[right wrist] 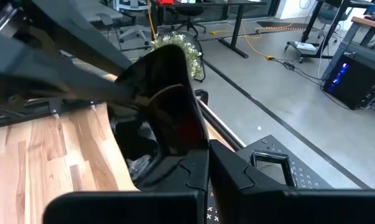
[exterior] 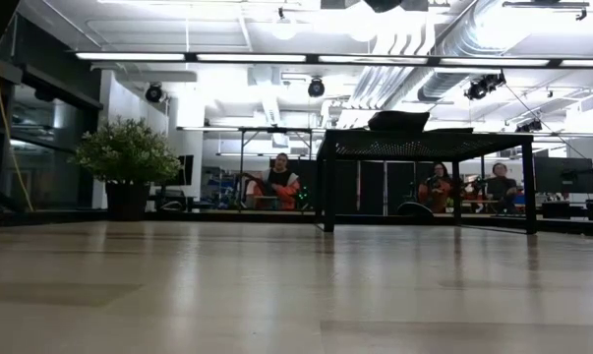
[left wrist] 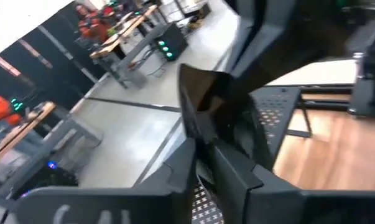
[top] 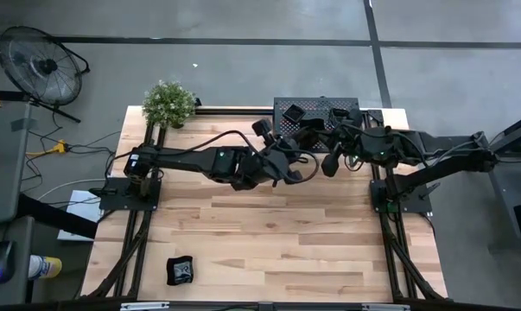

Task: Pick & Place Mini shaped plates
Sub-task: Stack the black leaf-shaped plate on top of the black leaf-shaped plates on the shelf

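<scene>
One black glossy mini shaped plate (right wrist: 168, 93) stands on edge in the air between my two grippers, in front of the black perforated rack (top: 316, 112) at the table's far edge. My left gripper (left wrist: 215, 168) reaches it from the table's left and my right gripper (right wrist: 203, 168) from the right; both are shut on it. In the high view the two grippers (top: 288, 170) (top: 327, 164) nearly meet. Another small dark plate (top: 181, 270) lies flat on the table near its front left corner. A further dish (exterior: 399, 120) rests on top of the rack. My left gripper has the plate's rim (left wrist: 203, 134) between its two fingers, coming nearly level from the table's left. The plate stands up beyond the fingers, clear of the table. My right gripper pinches the opposite rim (right wrist: 187, 146) between its two fingers, coming nearly level from the table's right. The plate rises on edge beyond them, its glossy hollow face toward the camera.
The rack stands on legs (exterior: 327, 187) at the far middle of the table. A potted plant (top: 168, 104) sits at the far left corner. The wooden tabletop (top: 269, 242) stretches bare toward the near edge. People sit in the room behind (exterior: 281, 182).
</scene>
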